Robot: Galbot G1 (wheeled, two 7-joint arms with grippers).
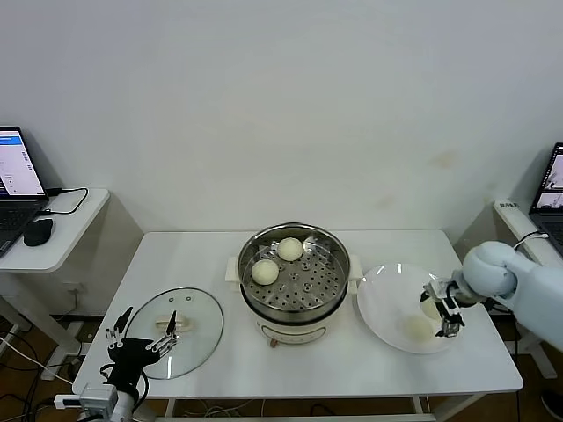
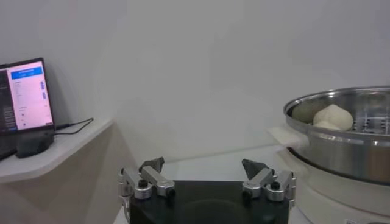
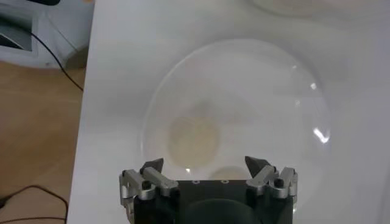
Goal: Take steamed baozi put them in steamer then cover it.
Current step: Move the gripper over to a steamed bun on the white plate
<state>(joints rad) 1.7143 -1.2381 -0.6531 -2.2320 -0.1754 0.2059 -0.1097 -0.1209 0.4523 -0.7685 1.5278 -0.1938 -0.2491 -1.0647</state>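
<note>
While the right claw (image 1: 444, 314) hangs over the white plate (image 1: 387, 303), its fingers spread wide and holding nothing, two smooth cream baozi (image 3: 193, 138) lie on the glossy plate beneath it, one partly hidden under the claw body. Beside the plate, mid-worktop (image 1: 211, 251), stands the steamer (image 1: 295, 272): a round, shiny steel pot on a white base, its perforated tray carrying two more dome-shaped buns (image 1: 265, 272) toward the back and left. On the steamer's other side the cover (image 1: 180, 332) lies flat, a clear glass disc with a metal rim and a pale central handle. At that near corner, the left claw (image 1: 141, 336) hovers well above the lid's edge, also wide open and empty.
</note>
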